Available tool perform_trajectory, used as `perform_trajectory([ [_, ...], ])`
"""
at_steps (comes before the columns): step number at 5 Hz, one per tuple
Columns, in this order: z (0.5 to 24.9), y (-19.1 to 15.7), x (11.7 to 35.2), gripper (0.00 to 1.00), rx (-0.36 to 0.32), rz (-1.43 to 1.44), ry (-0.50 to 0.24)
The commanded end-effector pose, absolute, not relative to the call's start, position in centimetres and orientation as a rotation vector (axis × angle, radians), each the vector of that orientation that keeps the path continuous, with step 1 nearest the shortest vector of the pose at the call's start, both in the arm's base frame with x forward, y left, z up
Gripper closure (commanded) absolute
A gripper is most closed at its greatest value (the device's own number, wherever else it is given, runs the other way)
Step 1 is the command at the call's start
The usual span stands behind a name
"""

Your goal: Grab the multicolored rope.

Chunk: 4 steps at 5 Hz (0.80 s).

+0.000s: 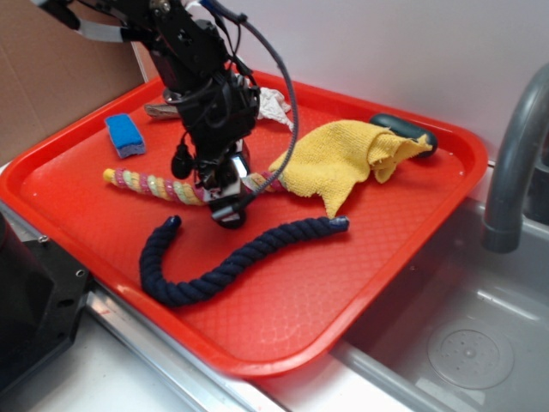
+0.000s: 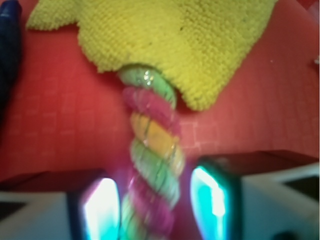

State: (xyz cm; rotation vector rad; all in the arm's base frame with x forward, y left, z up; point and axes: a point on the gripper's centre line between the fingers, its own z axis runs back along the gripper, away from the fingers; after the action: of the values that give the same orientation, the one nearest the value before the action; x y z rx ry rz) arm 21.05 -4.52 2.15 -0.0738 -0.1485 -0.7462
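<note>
The multicolored rope lies on the red tray, twisted in pastel yellow, pink and green. Its right end runs under a yellow cloth. My gripper is lowered over the rope's middle. In the wrist view the rope runs between the two fingers, and the gripper straddles it. The left finger is close to the rope; a gap shows between the rope and the right finger. The jaws stand open around it.
A dark navy rope curves on the tray in front of the gripper, and its end shows in the wrist view. A blue sponge, a white rag and a dark object lie at the back. A sink and grey faucet are at the right.
</note>
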Motion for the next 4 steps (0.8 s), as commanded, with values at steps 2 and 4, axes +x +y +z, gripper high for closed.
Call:
perform_trajectory([
  [2, 7.9, -2.4, 20.5, 1.0, 0.038, -0.541, -0.154],
  [4, 17.7, 5.8, 17.7, 1.0, 0.059, -0.036, -0.249],
])
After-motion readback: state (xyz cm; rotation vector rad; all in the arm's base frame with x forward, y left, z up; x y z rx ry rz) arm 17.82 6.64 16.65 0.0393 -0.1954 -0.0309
